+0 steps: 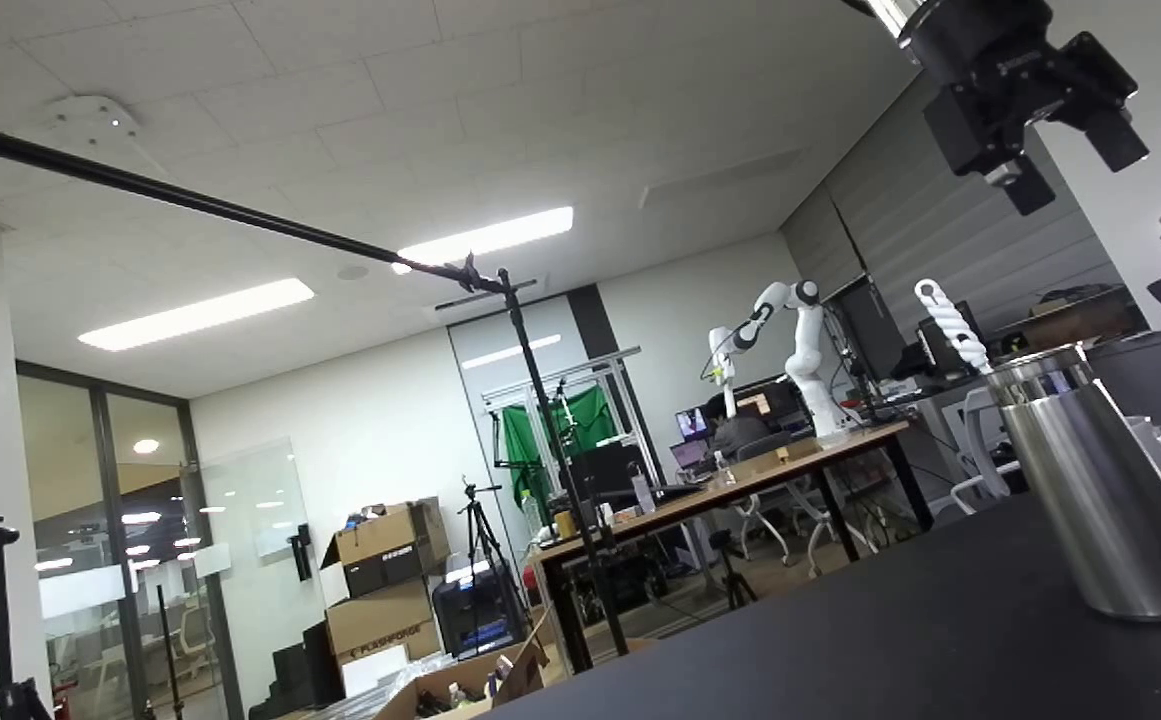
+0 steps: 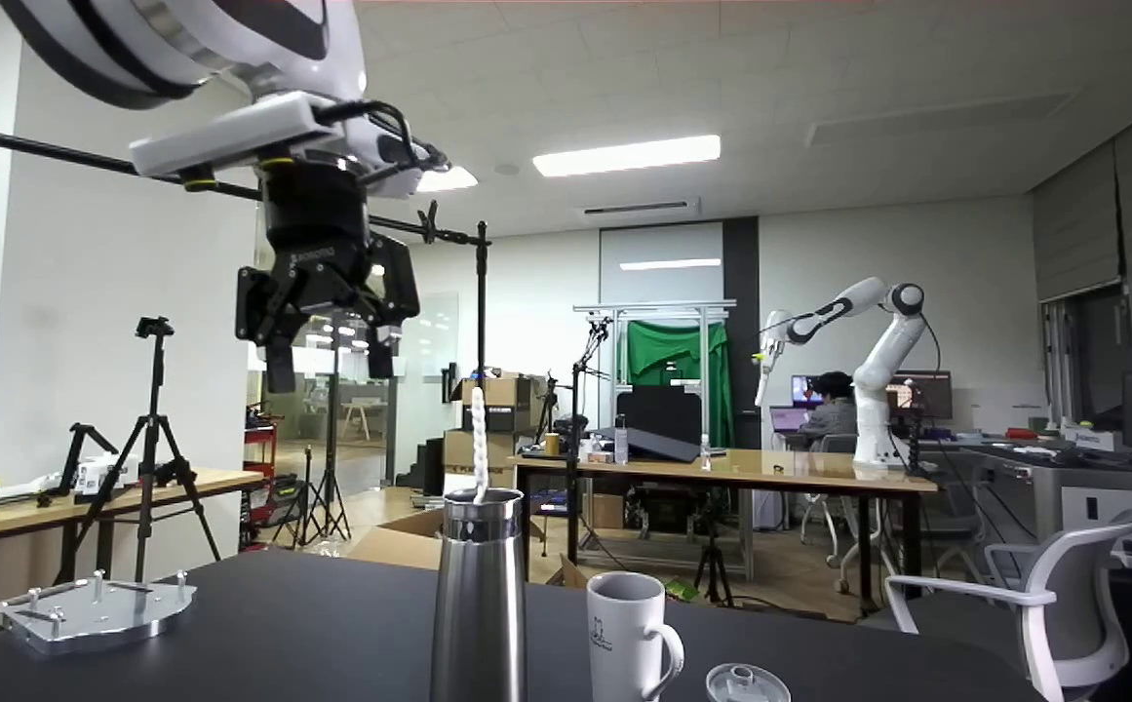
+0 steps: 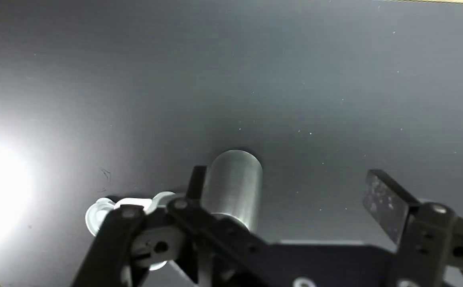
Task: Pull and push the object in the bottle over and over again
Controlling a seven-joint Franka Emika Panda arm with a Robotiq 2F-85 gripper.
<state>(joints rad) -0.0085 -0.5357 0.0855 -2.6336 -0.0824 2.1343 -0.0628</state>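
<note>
The bottle, a silvery brushed-metal cylinder, stands upright on the black table in both exterior views (image 1: pixel 1110 500) (image 2: pixel 478 624). It also shows in the wrist view (image 3: pixel 233 187), its top hidden behind the gripper. A white twisted stick stands out of its mouth in both exterior views (image 1: pixel 952 325) (image 2: pixel 480 444); its upper end is a loop. The stick is hidden in the wrist view. My gripper (image 1: pixel 1075 170) is open and empty. It hangs above and to one side of the bottle and stick, touching neither, in both exterior views (image 2: pixel 331 363) and the wrist view (image 3: pixel 291 191).
A white mug (image 2: pixel 624 624) stands beside the bottle, with a clear round lid (image 2: pixel 746 684) near it. A silvery plate with posts (image 2: pixel 93 609) lies on the black table (image 2: pixel 302 634). A white chair (image 2: pixel 1063 585) and tripod (image 2: pixel 151 439) stand beyond the table.
</note>
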